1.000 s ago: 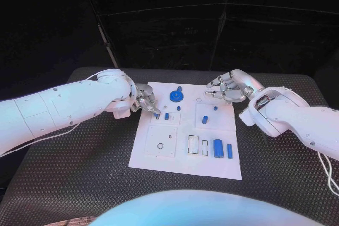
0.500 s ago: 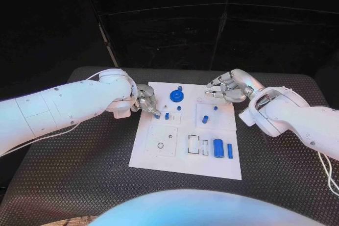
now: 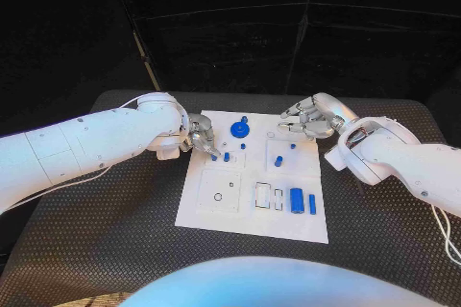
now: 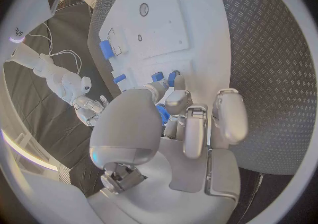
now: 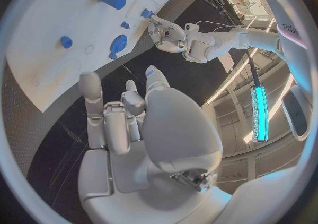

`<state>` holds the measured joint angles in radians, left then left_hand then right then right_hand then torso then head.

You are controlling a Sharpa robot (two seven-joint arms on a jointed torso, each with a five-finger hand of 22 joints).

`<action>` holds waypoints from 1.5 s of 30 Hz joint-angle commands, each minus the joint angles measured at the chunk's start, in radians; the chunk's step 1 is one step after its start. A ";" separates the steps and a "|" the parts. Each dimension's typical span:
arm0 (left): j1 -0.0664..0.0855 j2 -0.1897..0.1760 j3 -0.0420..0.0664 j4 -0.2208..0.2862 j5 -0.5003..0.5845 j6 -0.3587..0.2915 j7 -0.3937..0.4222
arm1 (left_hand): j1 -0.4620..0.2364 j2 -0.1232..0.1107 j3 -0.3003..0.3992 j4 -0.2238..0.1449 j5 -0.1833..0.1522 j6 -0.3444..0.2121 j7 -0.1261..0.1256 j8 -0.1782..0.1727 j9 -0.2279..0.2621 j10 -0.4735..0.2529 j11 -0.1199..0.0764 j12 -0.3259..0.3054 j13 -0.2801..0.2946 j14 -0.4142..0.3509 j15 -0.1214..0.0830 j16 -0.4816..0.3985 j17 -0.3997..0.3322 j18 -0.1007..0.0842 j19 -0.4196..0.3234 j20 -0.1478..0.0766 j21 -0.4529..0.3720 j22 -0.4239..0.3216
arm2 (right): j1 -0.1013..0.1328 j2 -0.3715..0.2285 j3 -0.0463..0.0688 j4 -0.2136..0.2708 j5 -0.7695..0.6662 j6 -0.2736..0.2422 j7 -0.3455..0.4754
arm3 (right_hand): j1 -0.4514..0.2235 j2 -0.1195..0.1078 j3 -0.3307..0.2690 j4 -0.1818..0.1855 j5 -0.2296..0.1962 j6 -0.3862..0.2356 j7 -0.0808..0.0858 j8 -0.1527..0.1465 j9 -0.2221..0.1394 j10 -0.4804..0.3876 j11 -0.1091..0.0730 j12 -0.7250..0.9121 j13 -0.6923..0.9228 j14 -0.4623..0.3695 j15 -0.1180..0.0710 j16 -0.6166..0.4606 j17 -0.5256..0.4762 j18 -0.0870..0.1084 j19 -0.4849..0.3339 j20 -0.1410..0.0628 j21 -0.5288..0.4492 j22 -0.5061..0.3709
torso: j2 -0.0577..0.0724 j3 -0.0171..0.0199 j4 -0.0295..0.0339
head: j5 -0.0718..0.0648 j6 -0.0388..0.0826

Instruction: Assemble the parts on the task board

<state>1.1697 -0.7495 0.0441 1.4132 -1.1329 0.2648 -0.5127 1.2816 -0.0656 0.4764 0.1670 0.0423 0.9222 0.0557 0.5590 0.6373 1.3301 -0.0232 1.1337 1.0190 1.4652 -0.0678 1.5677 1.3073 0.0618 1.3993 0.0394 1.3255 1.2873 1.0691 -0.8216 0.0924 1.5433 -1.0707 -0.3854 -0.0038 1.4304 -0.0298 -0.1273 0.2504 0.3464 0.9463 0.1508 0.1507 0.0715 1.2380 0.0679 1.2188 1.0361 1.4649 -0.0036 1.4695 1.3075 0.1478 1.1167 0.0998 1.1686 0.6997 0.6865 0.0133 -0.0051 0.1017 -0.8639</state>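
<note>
Black textured table (image 3: pixel 115 220) under white task board (image 3: pixel 288 224).

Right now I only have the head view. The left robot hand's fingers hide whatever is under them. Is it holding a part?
Observer: Yes. The left wrist view shows a small blue part pinched between the thumb and fingers of the left robot hand, above the task board.
Operator: And the right robot hand, anything in it?
Observer: No. In the right wrist view, the right robot hand has a bare palm, its fingers are apart, and there is nothing between them.
</note>
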 commanded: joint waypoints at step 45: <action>-0.004 0.018 -0.001 -0.011 -0.053 0.057 0.001 | -0.020 -0.034 0.157 -0.118 0.007 0.015 -0.010 0.022 0.006 0.014 -0.001 -0.001 0.001 0.106 -0.006 0.003 0.263 0.012 0.005 -0.002 -0.004 0.008 | 0.002 0.000 0.001 0.002 -0.002 0.009 0.005 | 0.002 0.010 -0.005 0.000 0.008 -0.002 0.000 0.007 -0.001 -0.002 -0.003 -0.001 0.001 0.057 -0.006 -0.006 0.034 0.007 -0.004 0.000 -0.006 -0.002 | -0.001 0.0006 -0.0001 | -0.004 -0.009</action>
<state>1.1680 -0.7353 0.0445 1.3999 -1.1868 0.2969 -0.5133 1.2610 -0.0956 0.5090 0.1676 0.0461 0.9357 0.0499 0.5780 0.6423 1.3381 -0.0243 1.1300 1.0197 1.4652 -0.0678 1.5677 1.3073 0.0618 1.3992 0.0395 1.3255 1.2942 1.0690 -0.8212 0.0924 1.5433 -1.0707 -0.3811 -0.0041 1.4304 -0.0298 -0.1273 0.2504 0.3513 0.9463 0.1507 0.1507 0.0715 1.2379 0.0680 1.2188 1.0360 1.4649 -0.0036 1.4695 1.3073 0.1477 1.1167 0.0998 1.1686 0.6991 0.6858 0.0137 -0.0051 0.0979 -0.8723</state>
